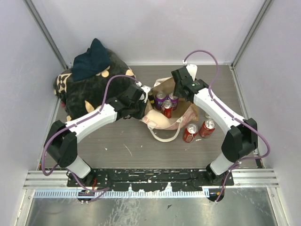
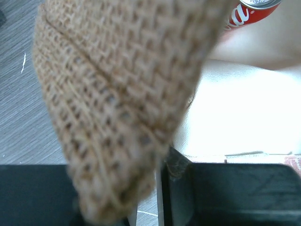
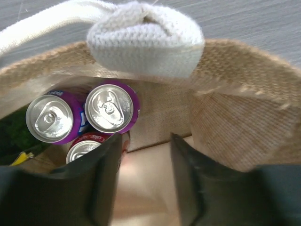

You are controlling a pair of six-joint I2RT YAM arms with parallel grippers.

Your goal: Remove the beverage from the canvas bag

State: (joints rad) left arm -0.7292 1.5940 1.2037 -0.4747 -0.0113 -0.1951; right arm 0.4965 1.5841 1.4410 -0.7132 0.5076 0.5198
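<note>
Coarse, open-meshed tan weave of the canvas bag [image 2: 117,94] fills the left wrist view. The left fingers [image 2: 235,197] are clamped on its rim, with a glossy red cola can [image 2: 249,12] beyond their tips.

In the right wrist view the right fingers [image 3: 188,179] stand apart over the bag's mouth. Two purple cans [image 3: 110,108] and the red one sit just ahead of them, below a soft cream handle [image 3: 146,42].

From above, two red cans [image 1: 190,133] already stand on the tabletop [image 1: 117,141], outside the right fingers. Three cans appear left inside.
</note>
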